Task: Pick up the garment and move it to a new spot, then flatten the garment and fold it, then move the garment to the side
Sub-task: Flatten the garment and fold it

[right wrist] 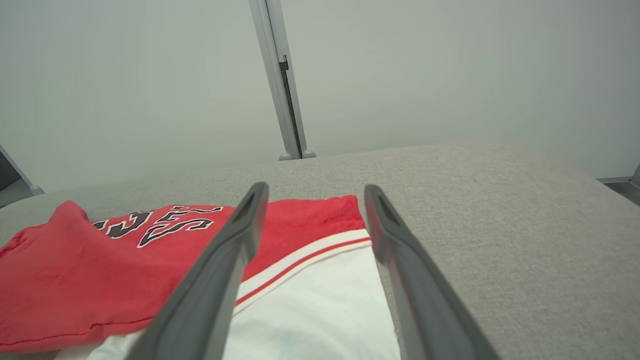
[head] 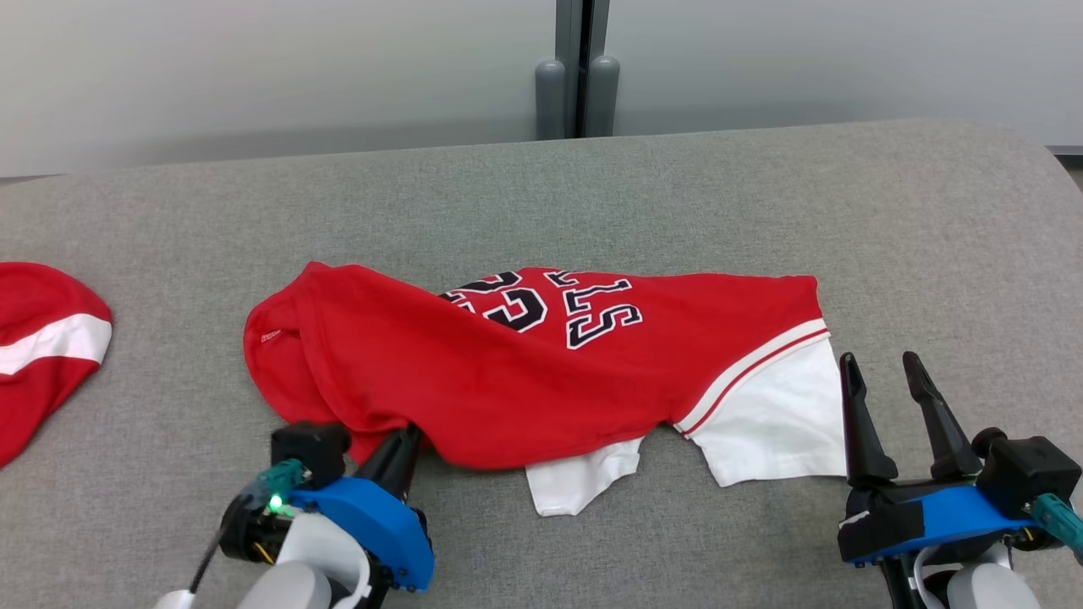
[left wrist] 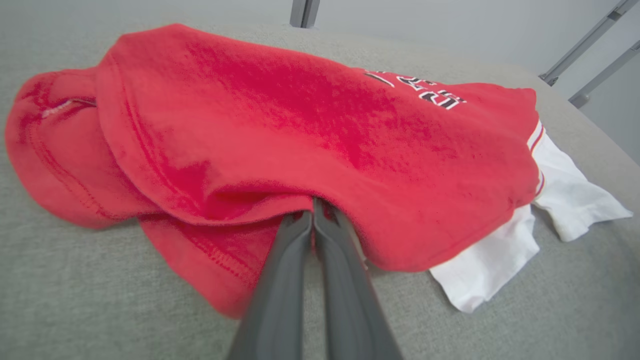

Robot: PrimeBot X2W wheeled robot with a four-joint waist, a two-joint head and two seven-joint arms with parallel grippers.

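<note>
A red garment (head: 474,381) with black-and-white lettering and white trim lies crumpled and loosely folded on the grey table (head: 761,194).

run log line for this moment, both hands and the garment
left hand: shut on garment, near red edge | right hand: open, by white end | garment: crumpled, not flattened

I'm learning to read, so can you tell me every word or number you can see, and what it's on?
Black-and-white print on the jersey: upside down and creased, with shapes like "5" or "S". It can't be read whole.
Small white tag at the jersey's left edge: too small to read.
Red cloth at far left: a white stripe, no text showing.
</note>
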